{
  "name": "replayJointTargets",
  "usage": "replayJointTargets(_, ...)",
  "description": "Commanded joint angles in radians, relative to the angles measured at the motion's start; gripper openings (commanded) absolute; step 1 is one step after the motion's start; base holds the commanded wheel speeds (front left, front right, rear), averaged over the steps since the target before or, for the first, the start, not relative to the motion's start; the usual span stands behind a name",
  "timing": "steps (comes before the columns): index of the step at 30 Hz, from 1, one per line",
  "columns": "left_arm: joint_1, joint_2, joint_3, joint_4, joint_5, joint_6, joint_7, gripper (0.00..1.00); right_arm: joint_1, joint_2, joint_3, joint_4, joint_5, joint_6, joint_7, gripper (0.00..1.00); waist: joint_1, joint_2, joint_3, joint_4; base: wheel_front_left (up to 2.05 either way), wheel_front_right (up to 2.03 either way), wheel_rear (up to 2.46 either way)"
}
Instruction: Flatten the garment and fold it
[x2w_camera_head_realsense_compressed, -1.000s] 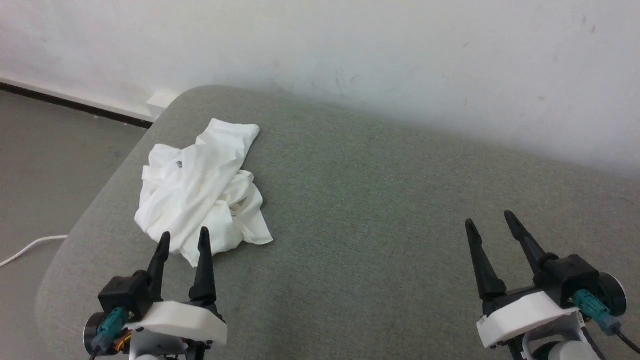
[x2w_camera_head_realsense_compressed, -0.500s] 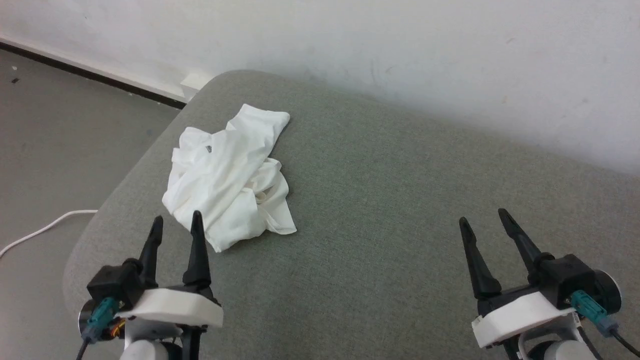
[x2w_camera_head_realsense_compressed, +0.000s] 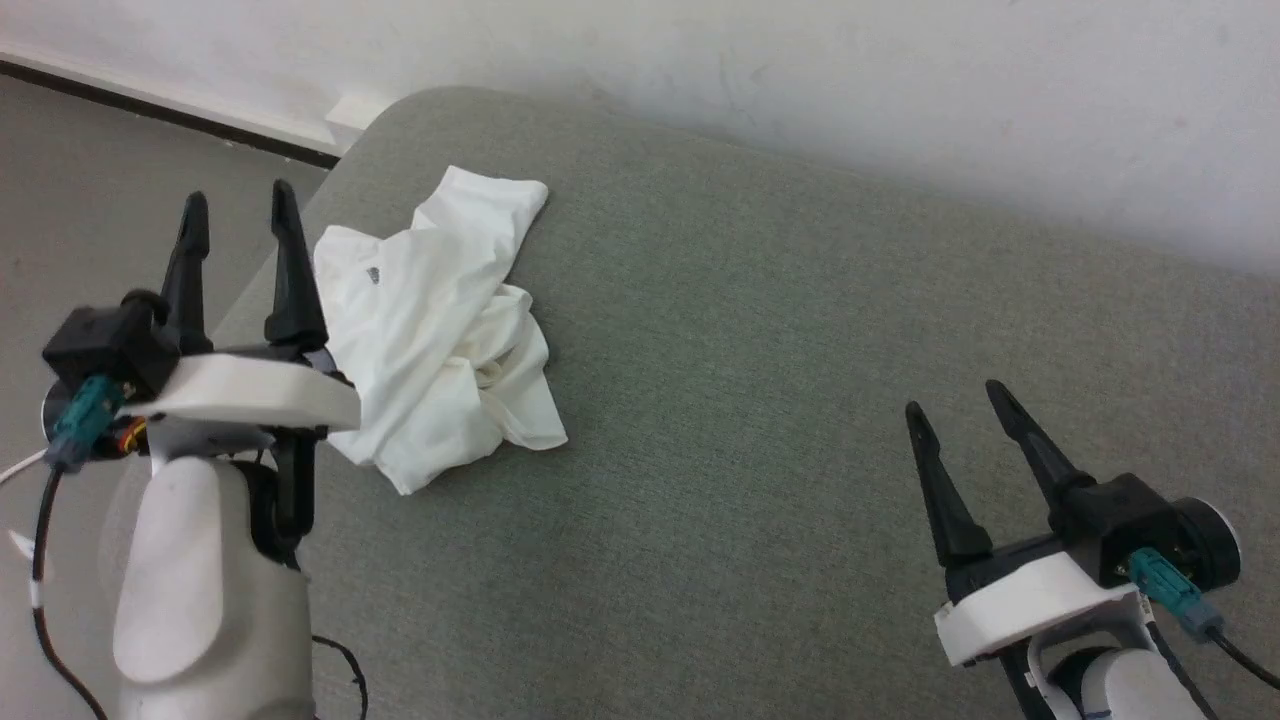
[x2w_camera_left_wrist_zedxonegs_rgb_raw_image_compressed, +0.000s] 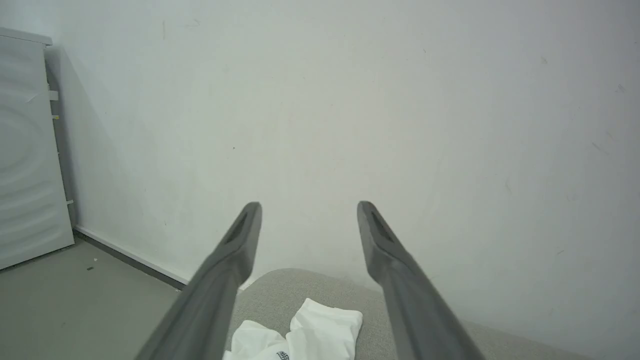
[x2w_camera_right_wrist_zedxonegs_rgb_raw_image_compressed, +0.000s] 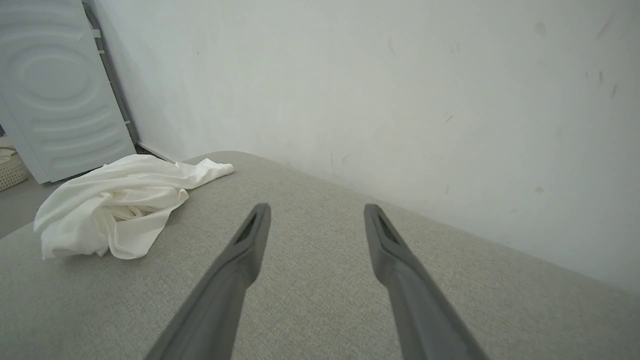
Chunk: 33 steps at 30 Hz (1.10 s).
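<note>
Raised since a second ago, my left gripper (x2w_camera_head_realsense_compressed: 238, 195) now stands high at the left of the head view. Its pale forearm (x2w_camera_head_realsense_compressed: 200, 590) shows below it, and its fingers are spread with nothing between them. The camera itself has also shifted over that second. The gripper's tips sit by the rounded left edge of the grey-green cushion (x2w_camera_head_realsense_compressed: 800, 400), just beside the garment (x2w_camera_head_realsense_compressed: 430, 320).

The garment lies as a crumpled white heap on the cushion's far left part, near the corner by the wall (x2w_camera_head_realsense_compressed: 900, 80). A small grey printed mark (x2w_camera_head_realsense_compressed: 371, 274) faces up. From the left wrist I see both fingers in the air against the wall, with the white cloth low between them and untouched.

My right gripper (x2w_camera_head_realsense_compressed: 955, 397) hangs at the lower right over bare cushion, well apart from the garment. Its fingers are spread too, and it carries nothing. From the right wrist the heap lies off to the left, with a white ribbed panel (x2w_camera_right_wrist_zedxonegs_rgb_raw_image_compressed: 55, 85) standing behind it.
</note>
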Motion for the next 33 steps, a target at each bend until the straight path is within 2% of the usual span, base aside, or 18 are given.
replayJointTargets(1,-0.024,0.011,0.002,0.027,0.009,-0.009,-0.006,1.00,-0.016,0.002,0.004,-0.007,-0.008,-0.002,0.000,1.00,-0.0001,0.0000,0.033,-0.027,0.00,0.00,0.00)
replayJointTargets(7,-0.213,0.087,-0.036,0.284,0.008,-0.034,0.017,1.00,-0.045,0.002,0.012,-0.021,-0.024,-0.002,0.012,1.00,-0.0001,0.0000,0.102,-0.060,0.00,0.00,0.00)
replayJointTargets(12,-0.329,0.135,-0.068,0.520,-0.036,-0.051,0.105,1.00,-0.074,0.002,0.022,-0.022,-0.032,-0.002,0.012,1.00,-0.0001,0.0000,0.155,-0.080,0.00,0.00,0.00)
replayJointTargets(18,-0.417,0.163,-0.106,0.745,-0.152,-0.060,0.262,1.00,-0.100,0.002,0.041,-0.011,-0.030,-0.002,0.015,1.00,-0.0001,0.0000,0.198,-0.096,0.00,0.00,0.00)
replayJointTargets(23,-0.418,0.171,-0.166,0.833,-0.254,-0.060,0.432,1.00,-0.108,0.002,0.050,0.004,-0.026,-0.002,0.017,1.00,-0.0001,0.0000,0.206,-0.108,0.00,0.00,0.00)
replayJointTargets(29,-0.393,0.180,-0.233,0.909,-0.317,-0.060,0.652,1.00,-0.115,0.002,0.062,0.022,-0.015,-0.002,0.008,1.00,-0.0001,0.0000,0.192,-0.128,0.00,0.00,0.00)
replayJointTargets(30,-0.387,0.182,-0.241,0.915,-0.323,-0.060,0.669,0.75,-0.115,0.002,0.064,0.025,-0.010,-0.002,0.005,1.00,-0.0001,0.0000,0.187,-0.132,0.00,0.00,0.00)
replayJointTargets(32,-0.378,0.187,-0.260,0.921,-0.330,-0.060,0.698,0.06,-0.113,0.002,0.063,0.033,-0.001,-0.002,0.001,1.00,-0.0001,0.0000,0.176,-0.139,0.00,0.00,0.00)
replayJointTargets(33,-0.374,0.190,-0.266,0.919,-0.334,-0.060,0.698,0.00,-0.112,0.002,0.061,0.037,0.003,-0.002,-0.001,1.00,-0.0001,0.0000,0.167,-0.142,0.00,0.00,0.00)
